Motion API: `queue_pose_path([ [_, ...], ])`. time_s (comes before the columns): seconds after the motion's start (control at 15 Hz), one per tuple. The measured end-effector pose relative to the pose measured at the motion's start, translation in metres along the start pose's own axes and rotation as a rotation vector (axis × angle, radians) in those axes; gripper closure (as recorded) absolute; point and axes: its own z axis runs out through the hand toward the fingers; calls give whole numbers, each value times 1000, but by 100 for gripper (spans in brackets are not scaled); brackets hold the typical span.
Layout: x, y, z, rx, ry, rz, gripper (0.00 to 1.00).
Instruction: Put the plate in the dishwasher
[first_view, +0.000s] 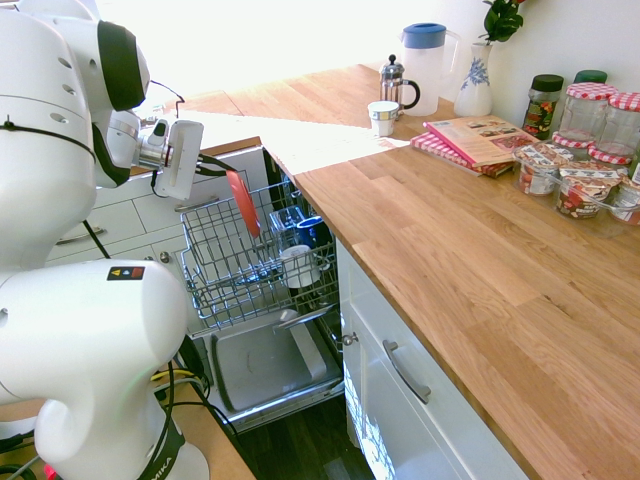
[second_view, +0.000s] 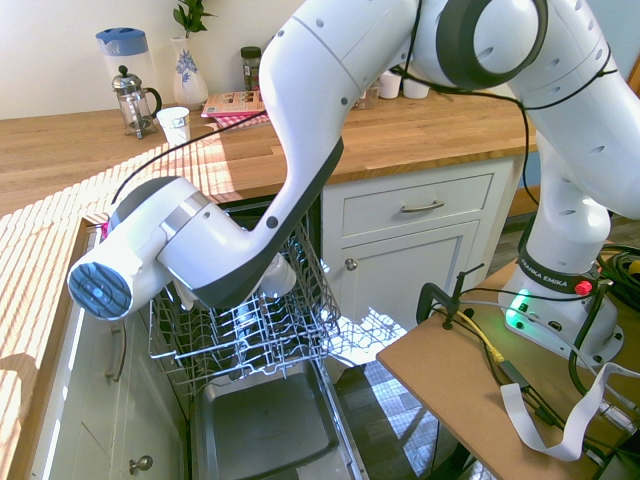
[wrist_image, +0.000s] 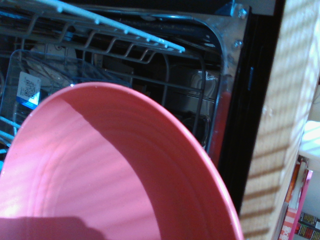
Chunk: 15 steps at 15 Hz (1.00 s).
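Note:
The coral-red plate (first_view: 243, 205) hangs on edge, nearly upright, just above the back left part of the dishwasher's pulled-out wire rack (first_view: 240, 275). My gripper (first_view: 222, 172) is shut on the plate's upper rim and reaches in from the left. In the wrist view the plate (wrist_image: 110, 170) fills the lower left, with the rack's wires (wrist_image: 150, 65) and the dark inside of the dishwasher behind it. The dishwasher door (first_view: 262, 368) lies folded down under the rack. In the second exterior view the arm hides the gripper and plate; the rack (second_view: 250, 325) and door (second_view: 265, 425) show below it.
A white cup (first_view: 298, 266) and a blue item (first_view: 310, 232) stand in the rack's right side. The wooden worktop (first_view: 450, 260) to the right carries a French press (first_view: 397, 84), paper cup (first_view: 382, 117), jug (first_view: 430, 66), book and jars. White cabinets flank the dishwasher.

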Motion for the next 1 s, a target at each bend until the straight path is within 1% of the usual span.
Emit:
queue_pose_path([
  [0.13, 0, -20, 4, 7, -29, -13, 100],
  [0.27, -2, -38, 6, 30, -80, -24, 100],
  [0.33, -3, -46, 5, 36, -110, -28, 0],
  [0.67, -10, -71, 22, 27, -270, -70, 0],
  [0.87, -2, -67, 25, 49, -396, -111, 0],
  [1.0, 10, -56, 17, 87, -486, -144, 0],
])
